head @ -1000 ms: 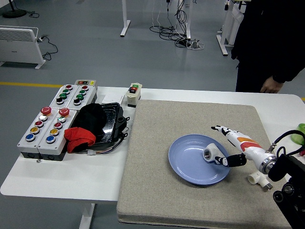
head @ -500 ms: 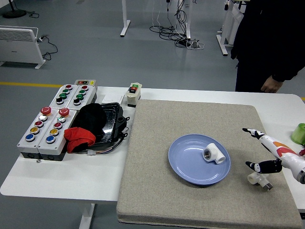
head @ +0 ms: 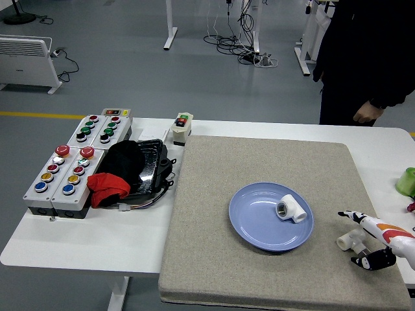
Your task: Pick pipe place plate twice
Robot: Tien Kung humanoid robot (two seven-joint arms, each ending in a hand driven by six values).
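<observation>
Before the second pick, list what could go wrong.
1. The second white pipe fitting lies near the mat's right edge; a nudge from the open right hand might roll it off.
2. The first pipe fitting sits toward the blue plate's right side; placing another could knock it.

We see one white pipe fitting (head: 291, 208) lying in the blue plate (head: 253, 227) on the grey mat (head: 259, 162). Our right hand (head: 371, 241), fingers spread, hovers by a second fitting (head: 349, 238) near the mat's right edge.
</observation>
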